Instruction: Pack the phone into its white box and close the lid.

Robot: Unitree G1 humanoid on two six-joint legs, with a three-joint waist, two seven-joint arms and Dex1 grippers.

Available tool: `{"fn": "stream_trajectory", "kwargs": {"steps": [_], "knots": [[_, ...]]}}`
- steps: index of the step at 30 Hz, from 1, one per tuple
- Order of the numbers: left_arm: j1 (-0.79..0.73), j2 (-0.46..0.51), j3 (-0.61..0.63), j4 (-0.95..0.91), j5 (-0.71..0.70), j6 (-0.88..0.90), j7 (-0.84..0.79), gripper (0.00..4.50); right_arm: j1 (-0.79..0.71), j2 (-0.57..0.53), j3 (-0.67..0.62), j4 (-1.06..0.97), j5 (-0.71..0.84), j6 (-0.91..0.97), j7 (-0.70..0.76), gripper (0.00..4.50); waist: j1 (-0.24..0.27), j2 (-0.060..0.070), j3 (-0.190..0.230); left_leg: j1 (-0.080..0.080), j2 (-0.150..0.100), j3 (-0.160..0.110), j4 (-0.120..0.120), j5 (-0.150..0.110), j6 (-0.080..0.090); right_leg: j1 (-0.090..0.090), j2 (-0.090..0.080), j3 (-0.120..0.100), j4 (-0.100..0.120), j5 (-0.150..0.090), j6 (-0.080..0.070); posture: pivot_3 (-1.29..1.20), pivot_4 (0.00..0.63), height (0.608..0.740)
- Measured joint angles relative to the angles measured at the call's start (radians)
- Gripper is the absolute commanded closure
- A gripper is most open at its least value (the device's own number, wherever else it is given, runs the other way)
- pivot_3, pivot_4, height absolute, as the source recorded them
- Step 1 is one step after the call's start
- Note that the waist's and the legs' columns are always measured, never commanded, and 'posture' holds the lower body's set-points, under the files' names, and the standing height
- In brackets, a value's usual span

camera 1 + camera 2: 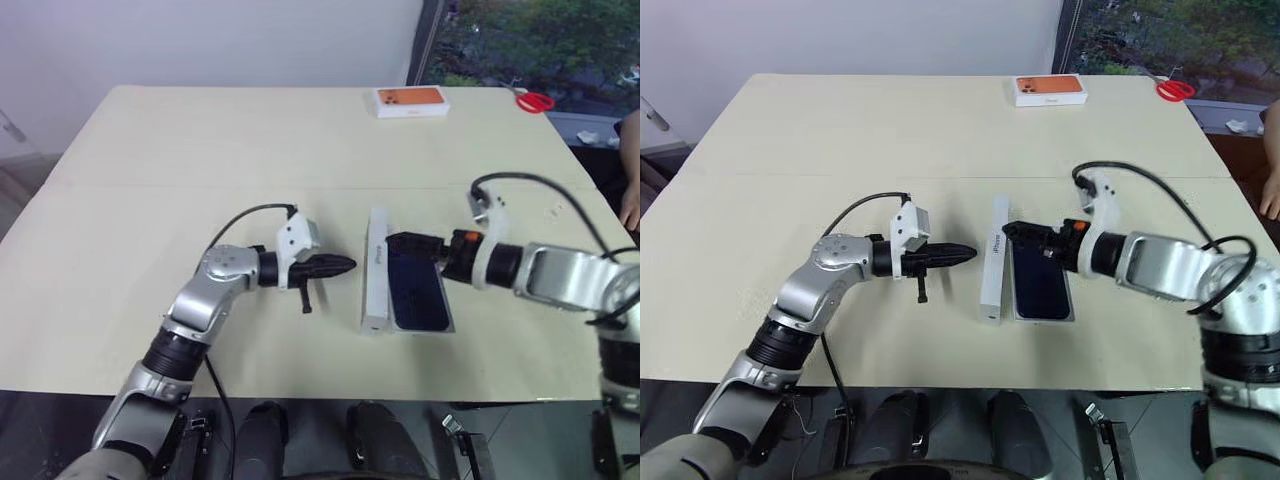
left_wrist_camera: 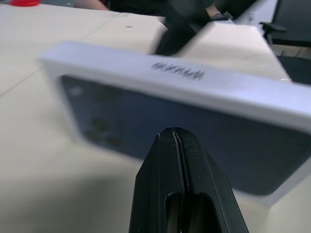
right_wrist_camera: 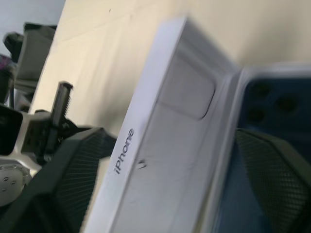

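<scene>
The phone [image 1: 416, 292] lies back up in its white box [image 1: 420, 330] at the middle of the table, camera lenses showing. The lid [image 1: 376, 270] stands on its long edge right against the box's left side, its white moulded inside [image 3: 170, 121] facing the phone and its printed blue face [image 2: 160, 126] turned to my left gripper. My left gripper [image 1: 345, 265] is shut and empty, pointing level at the lid from a short way off. Over the far end of box and lid, my right gripper [image 1: 398, 242] is open, its fingers [image 3: 73, 184] spread to either side of the lid.
An orange-topped box [image 1: 411, 101] and red scissors [image 1: 535, 101] lie at the far edge of the cream table [image 1: 150, 200]. A person's hand [image 1: 630, 205] shows at the right edge. The table's front edge runs close below the box.
</scene>
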Motion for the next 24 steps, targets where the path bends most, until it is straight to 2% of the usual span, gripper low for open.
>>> {"fn": "stream_trajectory", "kwargs": {"steps": [9, 12, 15, 18, 24], "knots": [[-0.031, -0.131, -0.088, 0.017, 0.046, 0.046, 0.077, 4.5, -0.03, -0.137, 0.035, 0.031, -0.029, -0.007, 0.013, 0.02, -0.001, 0.0, 0.0, -0.001, -0.001, 0.0, 0.0, 0.0, 0.0, 0.0, 0.0, 0.0, 0.0, 0.0, 0.0, 0.0, 0.15, 0.726], [-0.037, -0.131, -0.088, 0.017, 0.049, 0.047, 0.086, 4.5, -0.03, -0.15, 0.054, 0.022, -0.094, -0.007, 0.05, 0.02, -0.003, 0.0, 0.0, 0.0, -0.001, 0.0, 0.0, 0.0, 0.0, 0.0, 0.0, 0.0, 0.0, 0.0, 0.0, 0.0, 0.15, 0.726], [-0.035, -0.069, -0.071, -0.004, 0.047, 0.062, 0.081, 4.5, -0.022, -0.175, 0.063, -0.011, -0.226, 0.004, 0.134, 0.02, -0.001, 0.0, 0.0, 0.0, 0.0, 0.0, 0.0, 0.0, 0.0, -0.001, 0.0, 0.0, 0.0, 0.0, 0.0, 0.0, 0.15, 0.726], [-0.028, 0.024, -0.01, -0.034, 0.041, 0.071, 0.072, 4.5, -0.001, -0.222, 0.069, -0.051, -0.401, 0.003, 0.254, 0.88, 0.0, 0.0, 0.0, 0.0, 0.0, 0.0, 0.0, 0.0, 0.0, -0.001, 0.0, 0.0, 0.0, 0.0, 0.0, 0.0, 0.15, 0.726], [0.008, 0.177, 0.03, -0.078, 0.045, 0.089, 0.025, 4.5, 0.076, -0.298, 0.129, -0.142, -0.744, -0.054, 0.518, 4.01, 0.002, 0.0, 0.0, 0.0, -0.001, 0.0, 0.0, 0.0, 0.0, -0.001, -0.001, 0.0, -0.001, 0.0, 0.0, 0.0, 0.15, 0.726]]}}
